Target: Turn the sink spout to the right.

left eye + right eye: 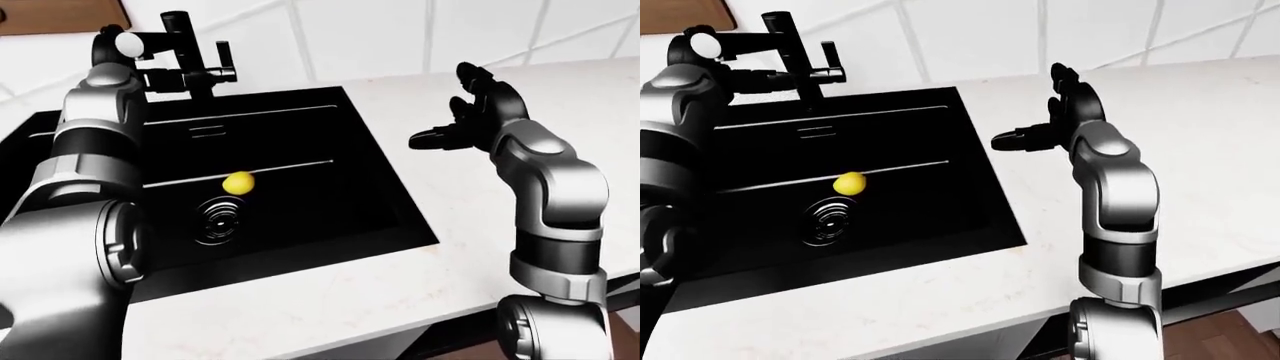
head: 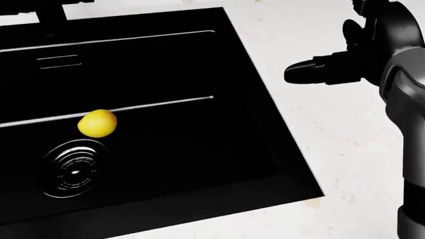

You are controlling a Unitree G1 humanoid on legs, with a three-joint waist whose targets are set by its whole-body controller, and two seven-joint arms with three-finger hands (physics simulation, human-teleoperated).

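Observation:
The black faucet (image 1: 180, 41) stands at the top edge of the black sink (image 1: 300, 135), at the left eye view's upper left. Its spout (image 1: 740, 41) reaches left from the top of the post. A small lever (image 1: 224, 54) stands just right of the post. My left hand (image 1: 112, 45) is raised at the spout's left end, dark against the dark spout, so its finger pose is unclear. My right hand (image 1: 450, 112) hovers open and empty over the white counter (image 1: 450, 247), right of the sink, one finger (image 2: 312, 70) pointing left.
A small yellow ball-like fruit (image 1: 238, 182) lies in the sink basin just above the round drain (image 1: 218, 217). A white tiled wall (image 1: 420, 34) runs behind the counter. The counter's near edge (image 1: 940, 330) crosses the bottom of the eye views.

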